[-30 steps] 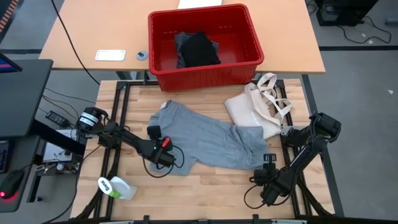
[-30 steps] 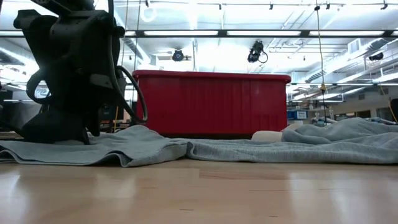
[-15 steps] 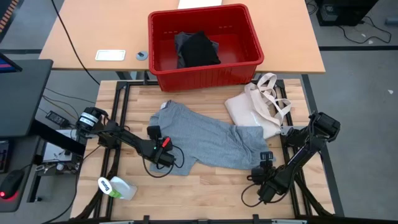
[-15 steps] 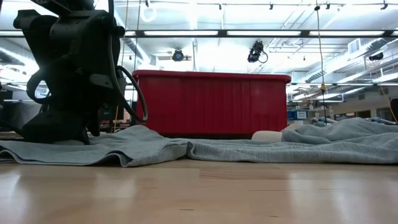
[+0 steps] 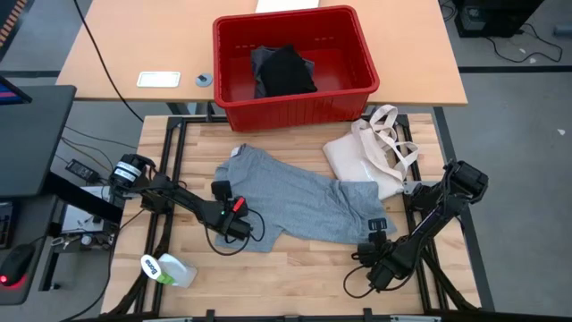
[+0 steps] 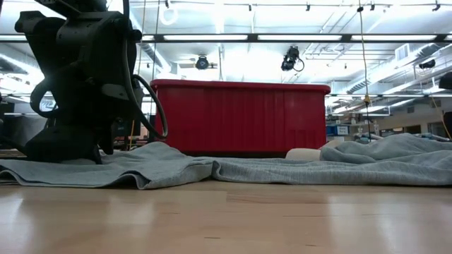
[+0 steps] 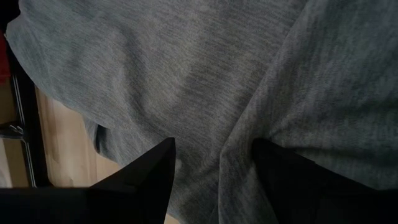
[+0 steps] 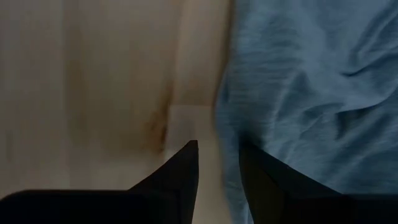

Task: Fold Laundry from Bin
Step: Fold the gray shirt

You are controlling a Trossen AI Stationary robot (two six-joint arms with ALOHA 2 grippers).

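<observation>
The light grey T-shirt [image 5: 295, 201] lies spread flat on the wooden table. My left gripper [image 5: 234, 222] is open and down on the shirt's near left part; the low view shows it standing on the cloth [image 6: 67, 152]. My right gripper [image 5: 375, 225] is open by a narrow gap at the shirt's near right edge [image 8: 227, 124], above bare table. Whether it touches the cloth, I cannot tell. The red bin [image 5: 357, 54] stands on the far table with a black garment [image 5: 286, 72] inside. The plaid shirt is out of view. My left gripper comes from above, pointing down, with its open fingers [image 7: 158, 171] set on the shirt. A raised ridge of cloth [image 7: 239, 143] runs between the two fingers. The shirt lies on the table, slack and wrinkled around them.
A cream tote bag [image 5: 366, 152] lies at the far right, touching the shirt's right end. A white and green bottle [image 5: 165, 268] lies at the near left corner. A white card [image 5: 158, 79] and a small round thing lie on the far table, left of the bin.
My right gripper has gone a little toward the table's left edge, still part open at the shirt's near right edge. The shirt has kept still.
</observation>
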